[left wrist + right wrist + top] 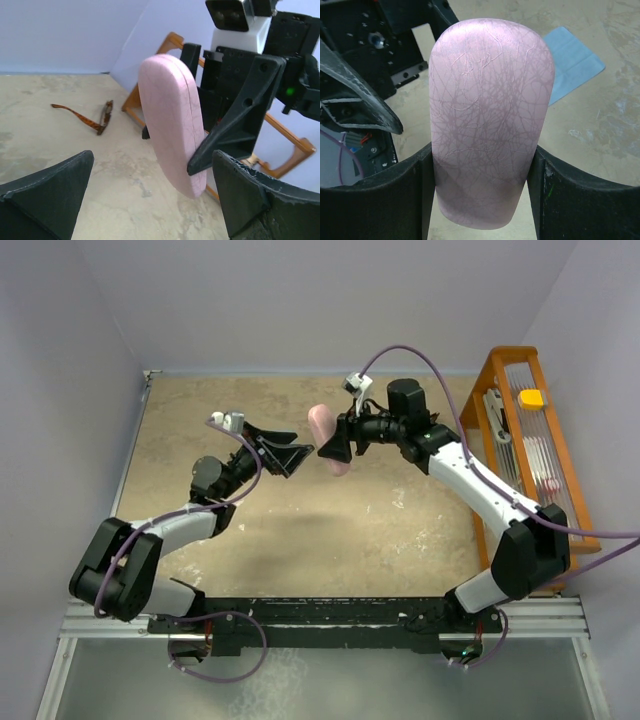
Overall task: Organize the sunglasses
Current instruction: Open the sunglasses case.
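Note:
My right gripper is shut on the pink oblong case and holds it closed and upright above the table's middle. In the right wrist view the case sits clamped between both fingers of that gripper. My left gripper is open and empty, facing the case from the left, a short way off. The sunglasses, thin brown frame with one temple arm unfolded, lie on the table beyond the case in the left wrist view. They are hidden in the top view.
A light blue cloth lies flat on the table below the case. An orange wooden rack with a yellow item and tools stands along the right edge. Walls close the back and both sides.

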